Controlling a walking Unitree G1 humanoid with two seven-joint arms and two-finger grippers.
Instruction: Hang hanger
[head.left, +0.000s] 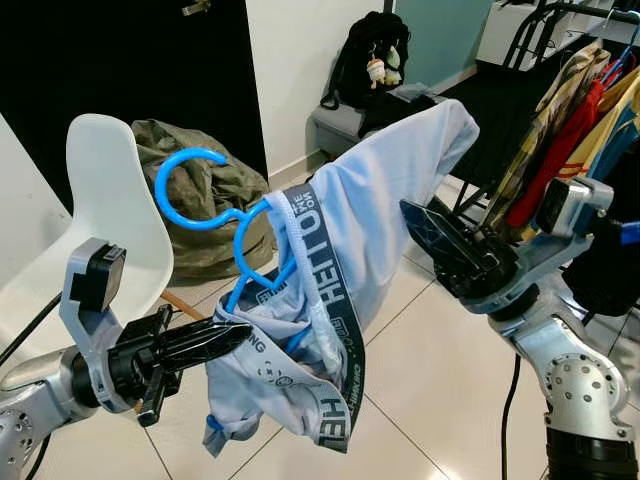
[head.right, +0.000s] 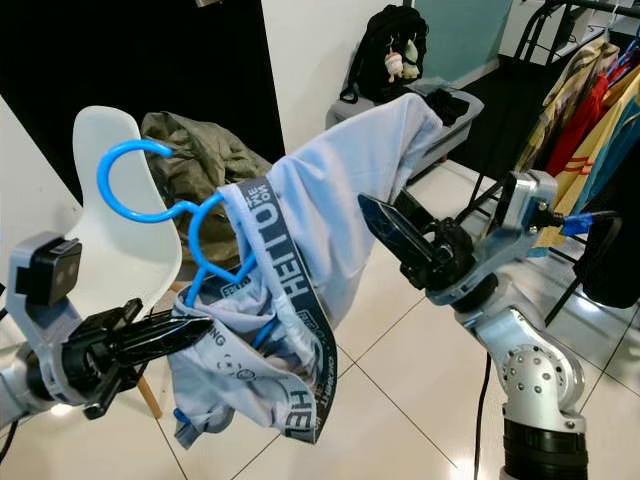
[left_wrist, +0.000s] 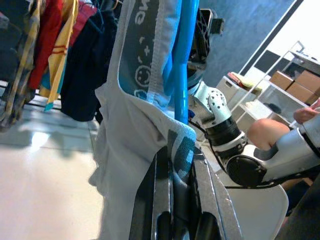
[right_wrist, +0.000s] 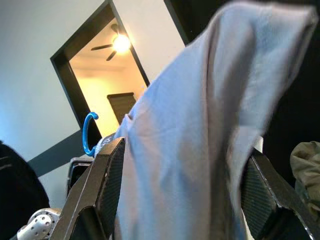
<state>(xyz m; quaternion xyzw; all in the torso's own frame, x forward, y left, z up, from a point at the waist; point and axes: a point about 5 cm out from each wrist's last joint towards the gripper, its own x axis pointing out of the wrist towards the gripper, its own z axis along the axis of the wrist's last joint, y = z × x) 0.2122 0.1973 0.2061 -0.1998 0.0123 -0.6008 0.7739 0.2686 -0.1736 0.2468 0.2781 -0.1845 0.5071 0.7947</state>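
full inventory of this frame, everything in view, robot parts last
hanger: 1, blue, held up between the two grippers, hook pointing up toward the chair
underwear: 1, pale blue with grey lettered waistband, draped over the hanger
chair: 1, white, at the robot's left
cloth heap: 1, olive, on the floor behind the chair
backpack: 1, black, by the far wall
hanging clothes: several, red, yellow, plaid, on a rack at the right
person's knee: 1, in the left wrist view
left gripper: jaws shut on the hanger and waistband
right gripper: jaws open, underwear lying between them
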